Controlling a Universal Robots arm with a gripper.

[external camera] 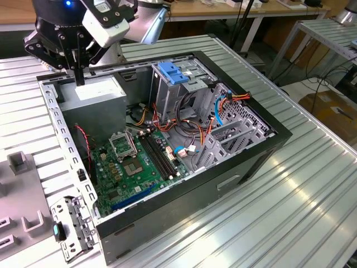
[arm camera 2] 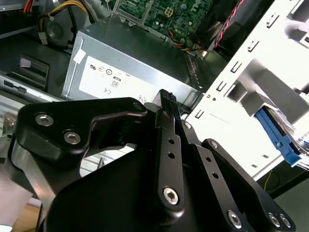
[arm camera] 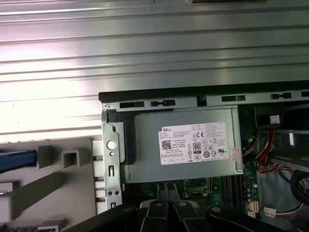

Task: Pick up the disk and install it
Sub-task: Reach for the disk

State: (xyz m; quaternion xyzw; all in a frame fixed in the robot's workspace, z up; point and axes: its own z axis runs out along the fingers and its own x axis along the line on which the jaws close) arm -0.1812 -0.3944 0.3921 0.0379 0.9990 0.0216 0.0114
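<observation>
Disk [arm camera 2: 282,140] is not picked up. In the second wrist view its blue rail and a sliver of silver body sit at the frame edge, outside the case and past the perforated chassis rim [arm camera 2: 241,53]. In the first wrist view the disk [arm camera: 17,160] is a blue strip lying in the grey tray [arm camera: 67,193], which is just beside the case wall. Most of the disk is cut off, so I can't tell more.

Hand [external camera: 80,78] is well apart from the disk. It hangs tips-down over the PSU [external camera: 92,95], in the case's corner on the exterior view's left. Fingers are pressed together with nothing between them. I can't tell whether they touch the PSU top. The second wrist view shows the hand [arm camera 2: 166,99] from behind, one fingertip seen in front of the PSU [arm camera 2: 130,63] and its white label.

Per view:
- The exterior view shows the whole open case [external camera: 223,184] on the ribbed metal surface [external camera: 290,184], with the tray [external camera: 22,190] at the exterior view's left. Inside are the board [external camera: 139,162], the blue latch [external camera: 173,72] on top of the drive cage [external camera: 167,97], and orange and red cables beside the cage.
- The first wrist view looks straight down on the PSU [arm camera: 145,145] and the case rim, with bare surface [arm camera: 154,58] beyond.
</observation>
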